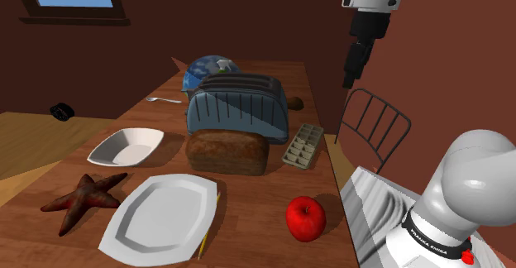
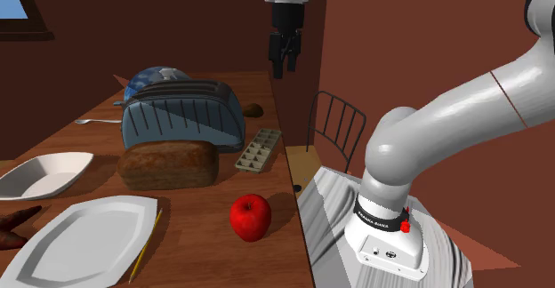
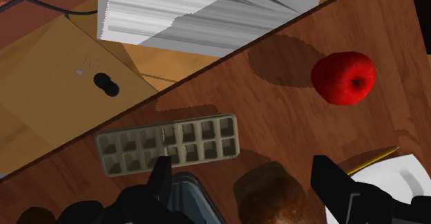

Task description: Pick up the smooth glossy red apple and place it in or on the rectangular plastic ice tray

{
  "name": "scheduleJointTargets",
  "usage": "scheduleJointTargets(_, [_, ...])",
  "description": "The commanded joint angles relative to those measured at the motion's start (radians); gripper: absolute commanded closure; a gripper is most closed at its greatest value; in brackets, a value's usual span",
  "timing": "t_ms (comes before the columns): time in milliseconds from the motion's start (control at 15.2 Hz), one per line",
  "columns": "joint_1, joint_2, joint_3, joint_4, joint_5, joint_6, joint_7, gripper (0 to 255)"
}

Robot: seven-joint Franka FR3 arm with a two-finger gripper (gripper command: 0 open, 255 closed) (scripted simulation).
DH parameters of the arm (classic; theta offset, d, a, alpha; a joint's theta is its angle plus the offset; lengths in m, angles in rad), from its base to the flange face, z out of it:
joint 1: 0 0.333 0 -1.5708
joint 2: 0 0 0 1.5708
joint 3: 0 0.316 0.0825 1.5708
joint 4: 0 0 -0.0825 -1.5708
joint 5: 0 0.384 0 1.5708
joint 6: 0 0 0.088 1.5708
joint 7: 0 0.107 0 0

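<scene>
Gripper (image 1: 351,74) hangs high in the upper right of the shoulder view, well above the far end of the wooden table (image 1: 256,225). In the wrist view its two black fingers (image 3: 162,178) stand wide apart with nothing between them, so it is fully open and empty.

The red apple (image 1: 306,217) sits low and right of centre in the shoulder view, near the table's right-hand edge and close to the robot's stand (image 1: 389,225). It stands alone on bare wood, well apart from the gripper. The grey ice tray (image 1: 303,145) lies further up the frame along the same edge, just beside the dark bread loaf (image 1: 226,151) and the blue-grey toaster (image 1: 238,109). From the wrist camera the tray lies almost under the hand and the apple is off to one side.

I judge the task to be at its first step, the approach, with the apple not yet picked up. The next move calls for carrying the hand down the frame toward the stand until it is centred over the apple. It should then descend with the jaws open wide enough to straddle the round, glossy fruit before closing. The white plate (image 1: 165,217) and the yellow pencil (image 1: 208,229) at its rim lie left of the apple with a gap between, so the descent looks unobstructed.
</scene>
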State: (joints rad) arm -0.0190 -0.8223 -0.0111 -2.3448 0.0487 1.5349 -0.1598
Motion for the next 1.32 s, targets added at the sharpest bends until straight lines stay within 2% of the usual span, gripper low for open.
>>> scheduleJointTargets(0, [0.0, 0.0, 0.0, 0.0, 0.0, 0.0, 0.0, 0])
scheduleJointTargets(330, [0.011, -0.091, 0.129, -0.136, 0.072, 0.065, 0.167, 0])
scheduleJointTargets(660, [0.044, -0.135, 0.27, -0.234, 0.158, 0.139, 0.344, 0])
scheduleJointTargets(924, [0.074, -0.128, 0.393, -0.283, 0.23, 0.21, 0.49, 0])
scheduleJointTargets(1254, [0.084, -0.066, 0.569, -0.302, 0.321, 0.313, 0.667, 0])
